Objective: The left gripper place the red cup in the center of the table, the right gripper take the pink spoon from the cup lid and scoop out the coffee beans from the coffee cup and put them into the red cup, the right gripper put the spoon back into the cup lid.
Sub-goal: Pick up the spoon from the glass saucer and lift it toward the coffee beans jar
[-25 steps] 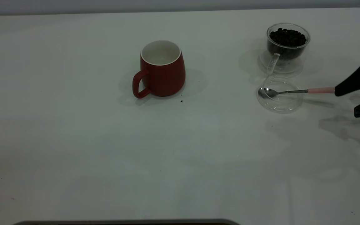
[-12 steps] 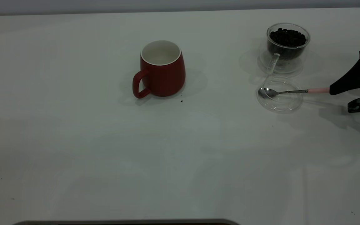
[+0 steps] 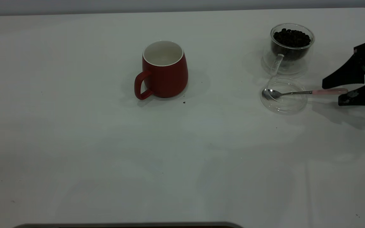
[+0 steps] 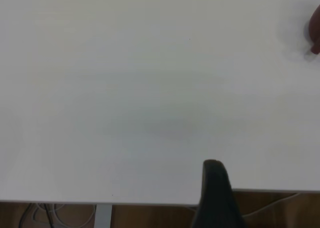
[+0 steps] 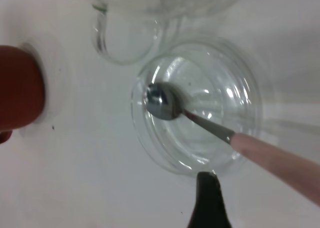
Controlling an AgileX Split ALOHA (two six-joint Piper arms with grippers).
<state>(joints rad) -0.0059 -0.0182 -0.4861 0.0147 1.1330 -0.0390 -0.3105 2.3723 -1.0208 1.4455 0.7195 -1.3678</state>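
Red cup (image 3: 165,70): worktop (image 3: 106,152) centre. Spoon (image 3: 299,92): bowl in lid (image 3: 284,96), far right. Right gripper (image 3: 342,92): jaws spread round pink handle end. Left jaws: cannot tell.

Legible text: none | Labels/brands: none found on red cup (image 3: 165,71), coffee cup (image 3: 291,44), cup lid (image 3: 284,96) or pink spoon (image 3: 303,92) | Numbers/signs: none on table (image 3: 106,158)

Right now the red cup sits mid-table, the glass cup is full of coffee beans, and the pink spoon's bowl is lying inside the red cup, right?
Not quite. The exterior view shows the spoon with its bowl in the clear cup lid, not in the red cup.
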